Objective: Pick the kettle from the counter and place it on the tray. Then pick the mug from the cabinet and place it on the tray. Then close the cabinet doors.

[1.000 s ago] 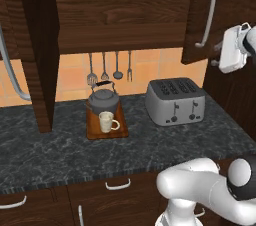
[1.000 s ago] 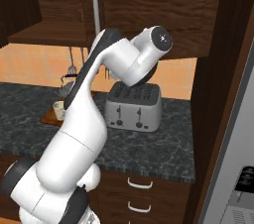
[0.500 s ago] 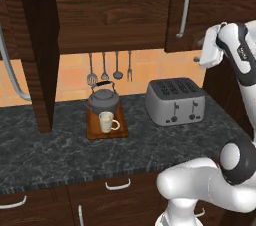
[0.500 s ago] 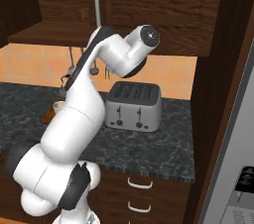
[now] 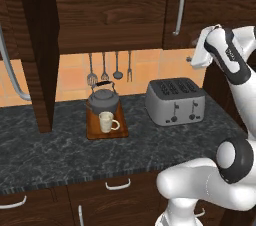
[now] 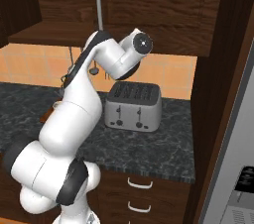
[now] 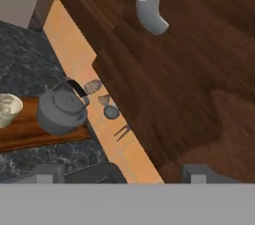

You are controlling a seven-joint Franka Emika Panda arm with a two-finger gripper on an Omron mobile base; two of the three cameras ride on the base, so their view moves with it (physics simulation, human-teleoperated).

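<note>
- Kettle (image 5: 103, 101) and mug (image 5: 106, 121) sit together on the tray (image 5: 105, 129), mug just in front at the kettle's 6 o'clock, so both placements look done.
- Tray rests on the dark surface (image 5: 60, 145), well left of the toaster (image 5: 176, 101).
- Claw (image 7: 117, 173) is spread wide, holding nothing, facing the right cabinet door (image 5: 210, 5) near its handle (image 5: 179, 4).
- Left door (image 5: 37, 45) stands open, edge-on; closing is what remains.

Flat, even rendered light, moderately bright, with no visible lamp. The orange tiled wall (image 5: 145, 67) is the brightest zone; the dark wood cabinet (image 5: 110, 15) above it reads dim, grain still legible. The marbled surface (image 5: 65, 150) shows no glare. Soft sheen sits on the kettle (image 5: 103, 101) and toaster (image 5: 176, 101). The hand view is coarse and soft-edged, the handle at 12 o'clock slightly blurred.
</note>
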